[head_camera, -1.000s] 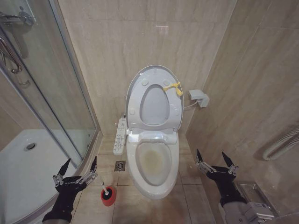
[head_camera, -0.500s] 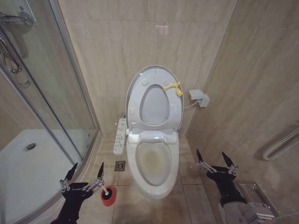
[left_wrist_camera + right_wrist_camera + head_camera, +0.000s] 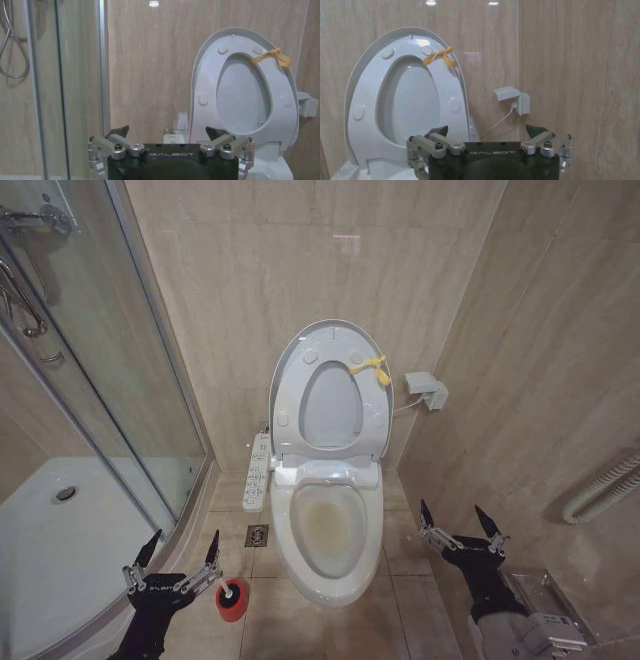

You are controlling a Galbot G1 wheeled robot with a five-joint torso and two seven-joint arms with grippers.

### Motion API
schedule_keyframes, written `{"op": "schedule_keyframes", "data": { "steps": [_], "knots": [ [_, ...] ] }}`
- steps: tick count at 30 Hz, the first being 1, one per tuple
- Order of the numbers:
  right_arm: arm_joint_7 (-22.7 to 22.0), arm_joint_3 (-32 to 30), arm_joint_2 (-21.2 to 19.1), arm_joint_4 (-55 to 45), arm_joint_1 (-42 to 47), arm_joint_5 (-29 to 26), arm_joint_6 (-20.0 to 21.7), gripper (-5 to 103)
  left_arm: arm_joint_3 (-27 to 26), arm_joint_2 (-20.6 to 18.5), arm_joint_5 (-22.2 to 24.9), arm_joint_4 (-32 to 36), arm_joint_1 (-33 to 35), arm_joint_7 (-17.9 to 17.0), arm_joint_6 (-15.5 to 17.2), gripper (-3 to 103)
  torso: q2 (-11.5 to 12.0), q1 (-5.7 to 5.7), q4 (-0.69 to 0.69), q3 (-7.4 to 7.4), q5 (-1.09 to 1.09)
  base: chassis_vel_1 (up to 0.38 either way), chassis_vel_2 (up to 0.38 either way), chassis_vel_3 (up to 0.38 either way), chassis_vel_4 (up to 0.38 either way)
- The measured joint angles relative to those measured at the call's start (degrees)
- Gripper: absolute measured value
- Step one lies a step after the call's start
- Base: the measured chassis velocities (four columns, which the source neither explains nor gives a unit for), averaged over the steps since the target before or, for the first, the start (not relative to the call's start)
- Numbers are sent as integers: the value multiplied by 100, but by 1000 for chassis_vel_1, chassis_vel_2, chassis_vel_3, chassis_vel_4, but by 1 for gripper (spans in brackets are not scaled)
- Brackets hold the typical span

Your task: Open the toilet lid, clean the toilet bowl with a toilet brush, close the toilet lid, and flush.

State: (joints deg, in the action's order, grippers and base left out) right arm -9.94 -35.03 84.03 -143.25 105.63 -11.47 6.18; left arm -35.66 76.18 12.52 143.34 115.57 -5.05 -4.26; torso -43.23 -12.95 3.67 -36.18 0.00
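Standing raised against the tiled back wall, the toilet lid point(image 3: 325, 390) and the seat ring point(image 3: 330, 408) folded up with it — yellow loop tag point(image 3: 372, 367) hanging near the upper right of the ring. Below, the toilet bowl point(image 3: 328, 532) uncovered, yellowish stain across its inside, side button panel point(image 3: 257, 472) along its left flank.

Hovering low at the left of the head view, the left gripper point(image 3: 180, 552), fingers spread wide with nothing between them, just beside and slightly above the red holder cup point(image 3: 232, 600) on the floor tiles. Poking out of that cup, a short bit of the toilet brush point(image 3: 229, 586), near the gripper's right finger but apart from it. Close by on the floor between cup and bowl, a small square drain point(image 3: 257, 535). To the left, glass shower door point(image 3: 110, 380) and white shower tray point(image 3: 60, 540).

Hanging at the lower right, the right gripper point(image 3: 461, 522), also spread wide and gripping nothing, off to the right of the bowl near the side wall. On the back wall to the right of the lid, a small white outlet box point(image 3: 426, 390) with a cable.

Seen from the left wrist, dark fingertips point(image 3: 120, 131) parted before the wall, the lid to one side; from the right wrist, fingertips point(image 3: 536, 130) likewise parted — lid and outlet box beyond.
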Motion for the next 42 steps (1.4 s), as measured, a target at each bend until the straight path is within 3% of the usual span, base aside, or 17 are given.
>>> {"op": "schedule_keyframes", "data": {
  "steps": [9, 42],
  "knots": [
    [0, 0, 0, 0, 0, 0, 0, 100, -52, 18, -202, -4, 54, 7, -13, 100, 0, 0, 0, 0, 0, 0, 0, 0, 0],
    [0, 0, 0, 0, 0, 0, 0, 100, -52, 19, -202, -10, 53, 12, -18, 100, 0, 0, 0, 0, 0, 0, 0, 0, 0]
  ]
}}
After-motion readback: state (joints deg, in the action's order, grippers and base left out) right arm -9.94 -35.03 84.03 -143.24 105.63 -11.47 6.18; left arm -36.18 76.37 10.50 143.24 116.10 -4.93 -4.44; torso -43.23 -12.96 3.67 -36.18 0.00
